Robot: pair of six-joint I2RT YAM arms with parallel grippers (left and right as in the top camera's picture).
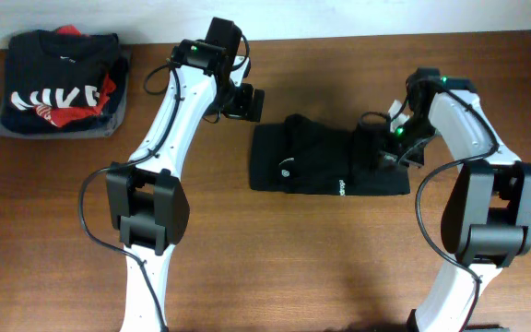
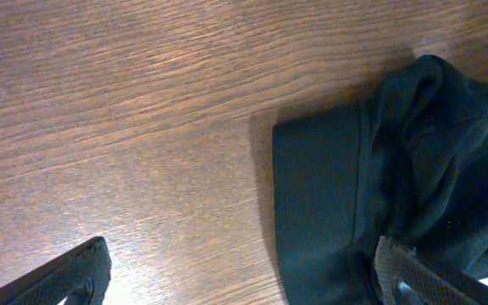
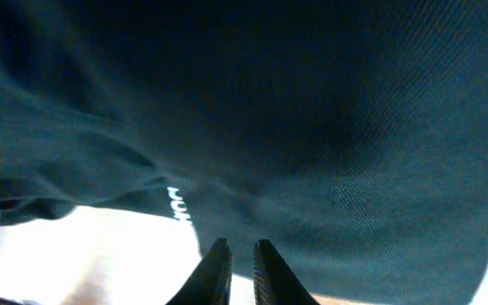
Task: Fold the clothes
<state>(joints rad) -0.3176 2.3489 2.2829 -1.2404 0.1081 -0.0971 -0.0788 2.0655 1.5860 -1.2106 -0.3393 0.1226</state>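
At far left of the brown wooden desk [image 1: 275, 267], folded black top with white letters [image 1: 58, 88], well apart. Mid-desk, left end effector [image 1: 245, 101] spread wide, empty, at the left edge of the plain black soft shirt [image 1: 312, 166], partly folded. Rightward, right end effector [image 3: 242, 269] parted a slit, pinching nothing visible. Best: open fully before lifting clear, keeping layers square.

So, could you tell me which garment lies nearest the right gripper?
The plain black garment mid-table; the folded top with big white letters lies far off.
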